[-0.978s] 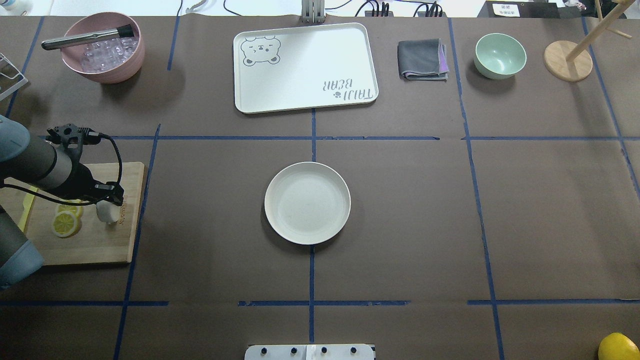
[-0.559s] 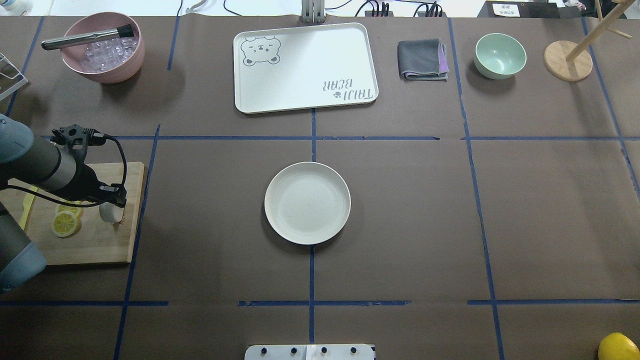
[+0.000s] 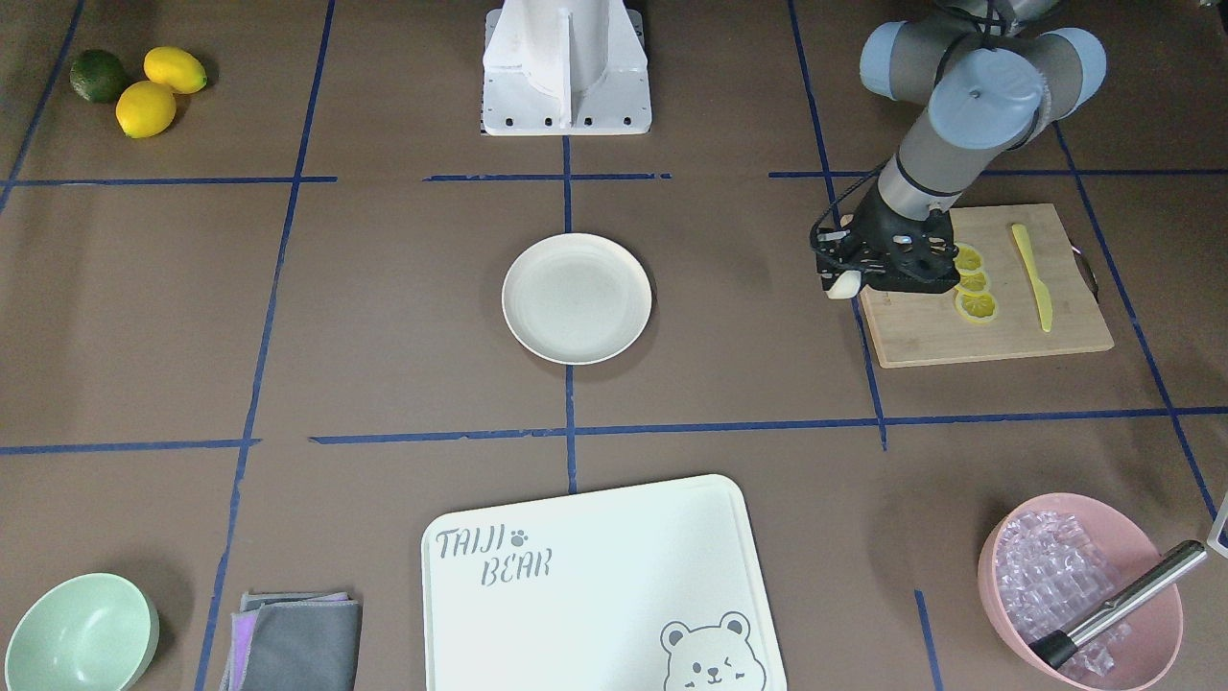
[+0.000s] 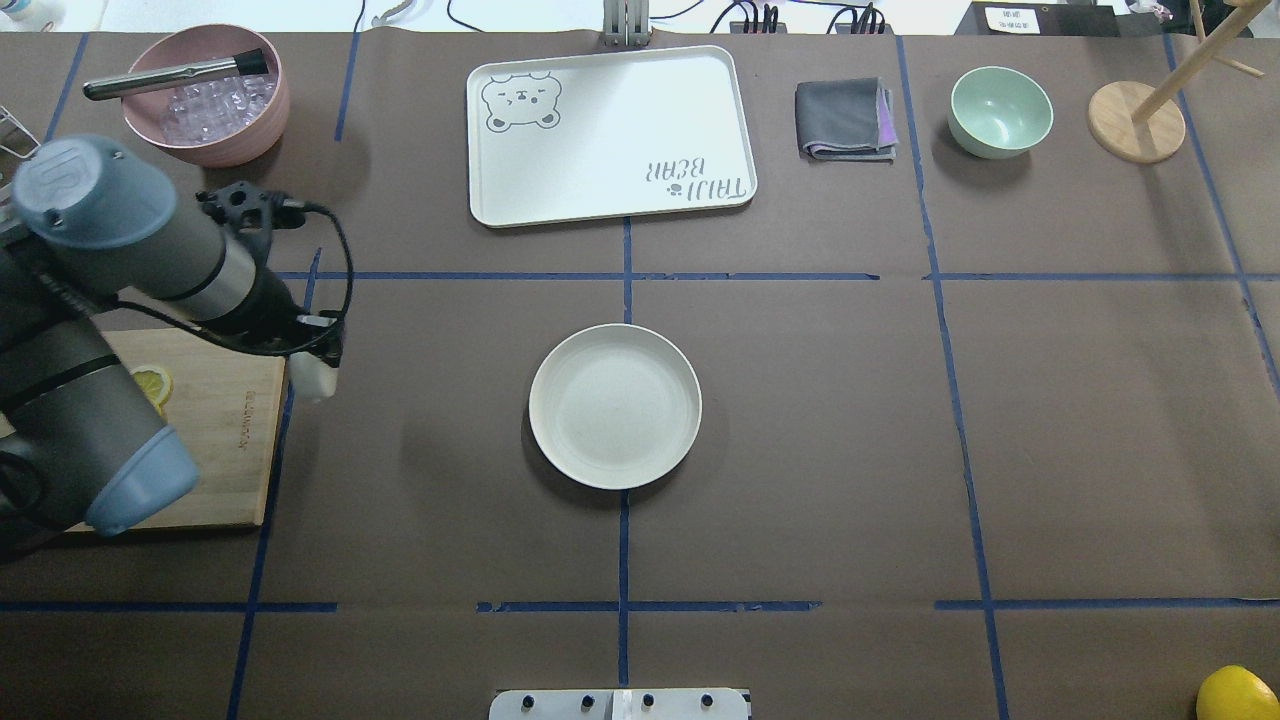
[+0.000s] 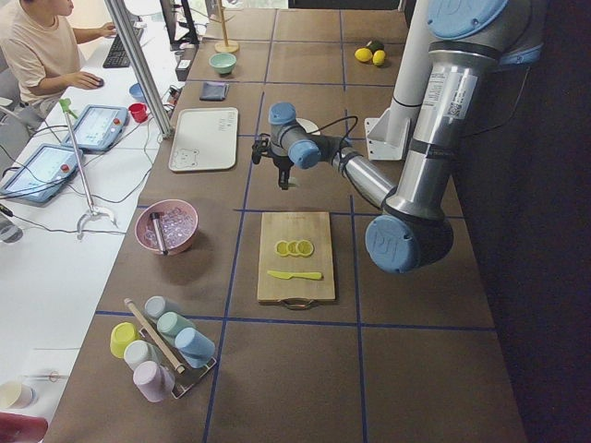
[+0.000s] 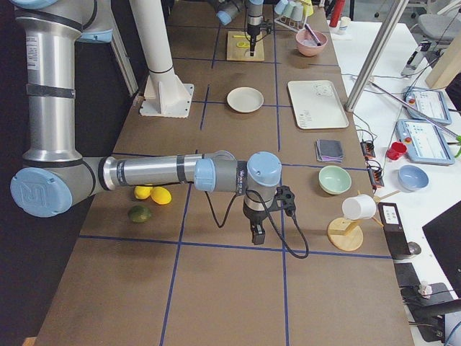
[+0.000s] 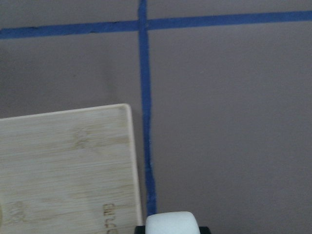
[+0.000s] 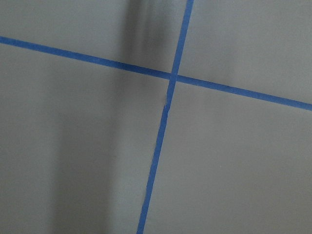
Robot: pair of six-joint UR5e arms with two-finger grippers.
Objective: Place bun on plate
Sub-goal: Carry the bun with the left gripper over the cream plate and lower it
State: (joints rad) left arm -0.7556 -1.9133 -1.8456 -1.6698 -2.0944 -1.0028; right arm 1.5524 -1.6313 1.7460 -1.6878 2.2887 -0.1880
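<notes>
While left gripper (image 4: pixel 320 364) holds it, bun (image 4: pixel 310 385) white, smooth

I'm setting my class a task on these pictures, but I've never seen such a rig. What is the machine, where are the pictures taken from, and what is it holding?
It is a robot with two arms at a taped brown table. Two pictures look down, from behind and from opposite the robot; two look along the table from its ends; two come from wrist cameras. The left gripper is shut on a small white bun, held just past the edge of a wooden cutting board bearing lemon slices. A cream plate lies mid-table, nothing on it. The right gripper hangs over bare table; I cannot tell whether it is open.
</notes>
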